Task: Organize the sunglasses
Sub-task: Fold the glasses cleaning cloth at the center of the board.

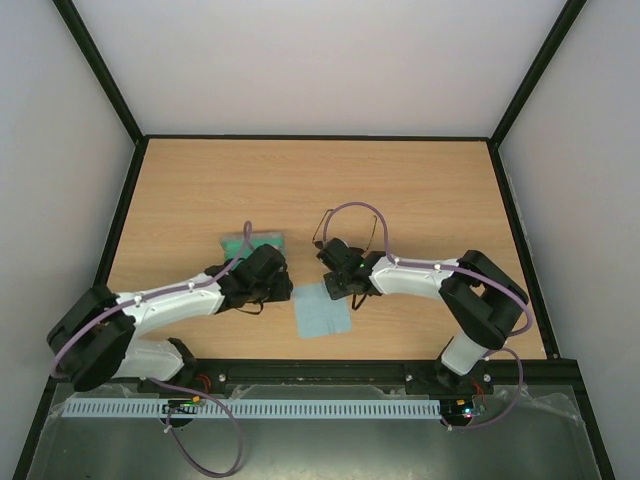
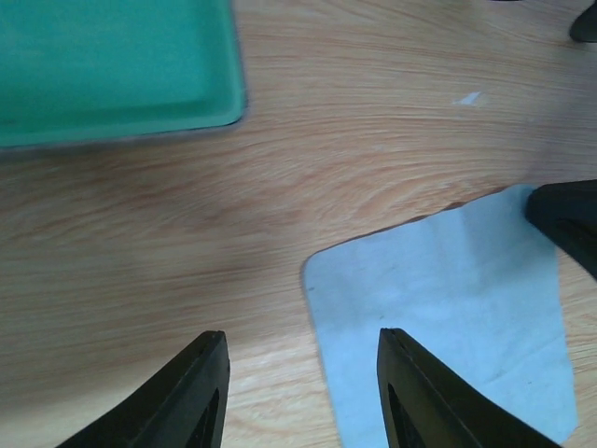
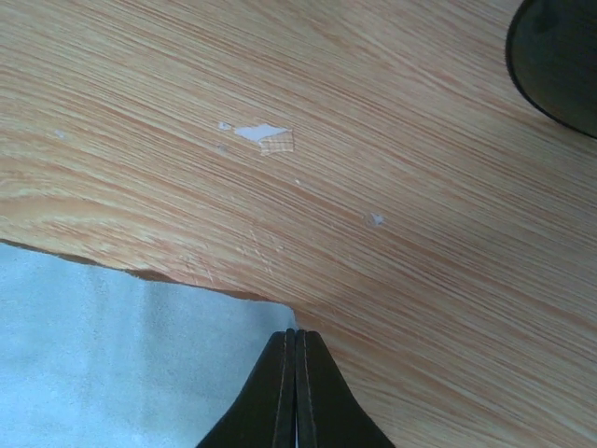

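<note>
The left fingers [image 2: 201, 392] hang spread over the left edge of the cloth [image 2: 448, 308], the right fingers [image 3: 280, 392] pressed together at its far edge, perhaps nipping it, sunglasses [image 3: 560, 56] just beyond.

Soft, even light falls from above on my counter [image 1: 400, 190]. The overhead view is bright and sharp, with only faint, short shadows. At my left wrist, the left hand [image 2: 300, 341] is dark and blurred, and the green case [image 2: 112, 65] is soft-edged. At my right wrist, the wood grain is crisp, while the right hand [image 3: 296, 338] shows near-black.
</note>
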